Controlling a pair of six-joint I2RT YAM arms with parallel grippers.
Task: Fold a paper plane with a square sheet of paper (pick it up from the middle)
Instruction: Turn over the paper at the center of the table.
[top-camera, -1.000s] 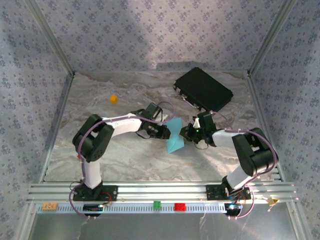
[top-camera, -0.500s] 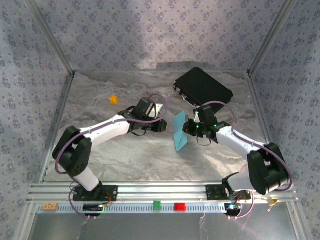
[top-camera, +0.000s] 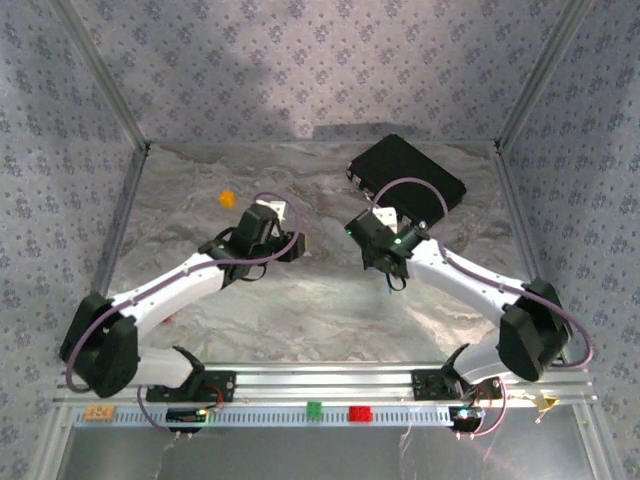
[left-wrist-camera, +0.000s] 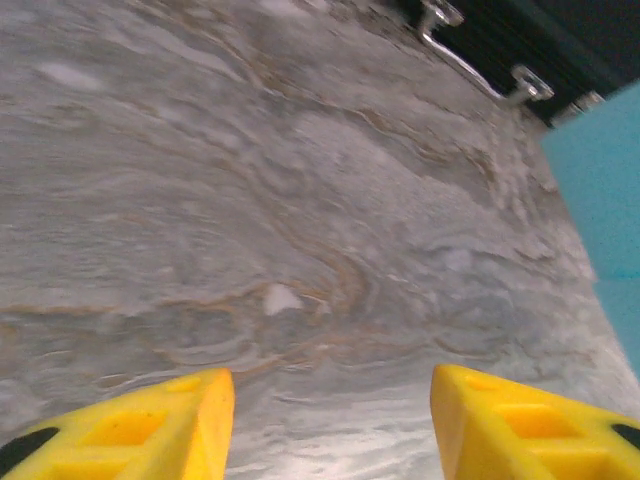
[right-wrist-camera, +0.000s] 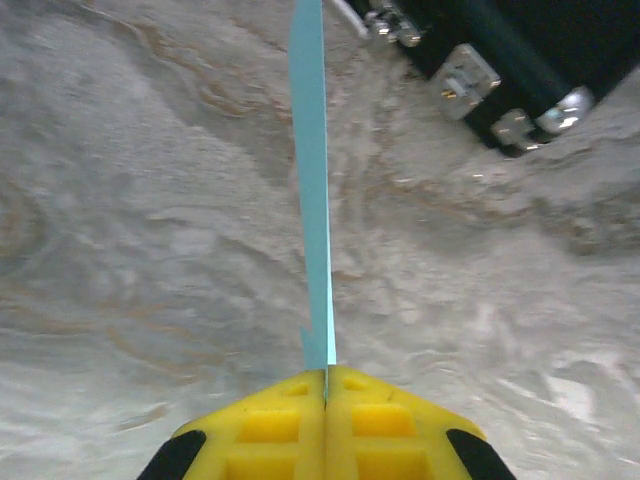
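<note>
Right wrist view: we log the right gripper (right-wrist-camera: 326, 400) with its yellow jaws pressed together on the lower end of the light-blue paper (right-wrist-camera: 312, 150). The paper shows edge-on as a thin strip running up the centre of the frame, above the marbled table (right-wrist-camera: 130, 200).
Left wrist view: the left gripper (left-wrist-camera: 330, 400) stands with jaws well apart and nothing between them. We see the paper's broad face at the right edge.
Top external view: adds a tiny orange cube (top-camera: 228, 198) at upper left.
Black case (top-camera: 407, 180), upper right: lies flat; we cannot tell its contents.
</note>
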